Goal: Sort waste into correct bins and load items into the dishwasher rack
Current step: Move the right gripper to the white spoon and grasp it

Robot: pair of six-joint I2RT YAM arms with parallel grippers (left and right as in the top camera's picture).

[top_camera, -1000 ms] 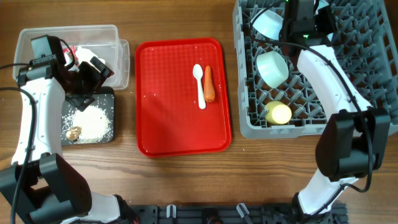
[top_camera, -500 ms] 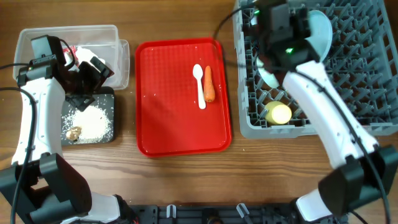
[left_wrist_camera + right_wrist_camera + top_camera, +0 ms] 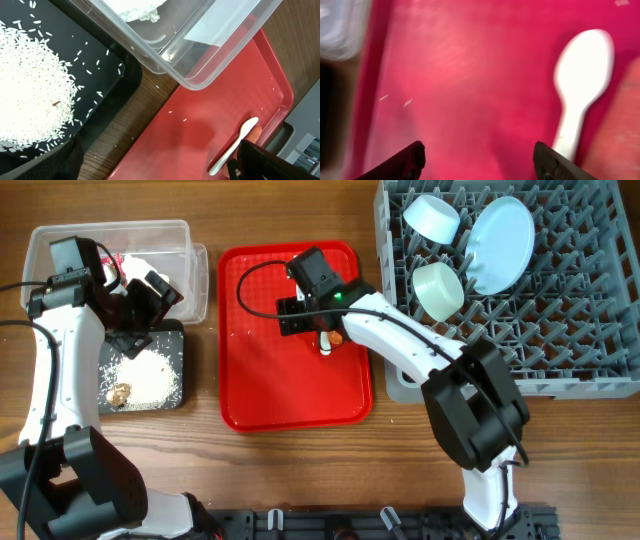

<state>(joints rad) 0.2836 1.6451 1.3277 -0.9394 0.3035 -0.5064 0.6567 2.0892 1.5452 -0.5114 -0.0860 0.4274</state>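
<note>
My right gripper (image 3: 304, 320) hovers open over the red tray (image 3: 260, 360), nothing between its jaws (image 3: 477, 161). The white spoon (image 3: 582, 75) lies just to its right, next to the orange carrot (image 3: 339, 336). In the grey rack (image 3: 560, 330) stand the pale blue plate (image 3: 497, 245), the pale blue bowl (image 3: 432, 217) and the green bowl (image 3: 438, 288). My left gripper (image 3: 140, 310) hangs open over the edge between the clear tub (image 3: 60, 242) and the black tray (image 3: 172, 395). The tub holds the wrapper (image 3: 125, 262). Rice (image 3: 148, 375) and a brown lump (image 3: 118, 392) lie on the black tray.
The left wrist view shows the tub's corner (image 3: 200, 50), spilled rice (image 3: 30, 90), a strip of wooden table (image 3: 135, 130) and the spoon (image 3: 235, 147) on the red tray (image 3: 210, 110). My right arm crosses the rack's front left corner.
My right arm has swung from the rack's back left to over the red tray, leaving the plate standing in the rack, and its jaws have opened. The left arm has not moved.
</note>
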